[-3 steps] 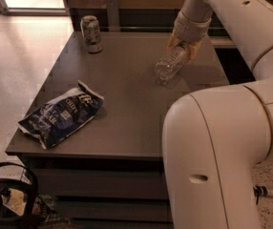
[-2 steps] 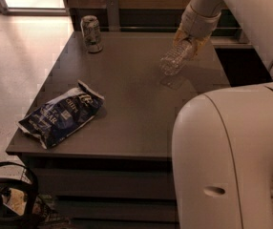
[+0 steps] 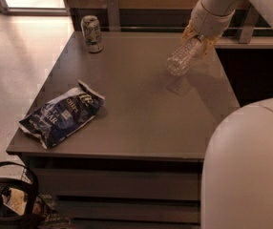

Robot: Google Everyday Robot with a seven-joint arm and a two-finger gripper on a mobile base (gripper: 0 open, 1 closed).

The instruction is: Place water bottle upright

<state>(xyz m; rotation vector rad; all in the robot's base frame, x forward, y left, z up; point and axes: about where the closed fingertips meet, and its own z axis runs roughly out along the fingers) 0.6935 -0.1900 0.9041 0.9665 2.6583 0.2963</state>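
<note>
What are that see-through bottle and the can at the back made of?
The clear ribbed bottle, held tilted above the dark table by the pincer at the far right, looks like thin glossy plastic: you see through it. The silver drink can seems metal, likely aluminium, from its dull sheen.

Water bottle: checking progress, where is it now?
In the camera view, the water bottle hangs tilted in the gripper above the far right of the table, well right of the drink can.

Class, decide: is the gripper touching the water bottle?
Touching. The camera view shows the gripper clamped on the neck end of the tilted water bottle, held off the table.
</note>
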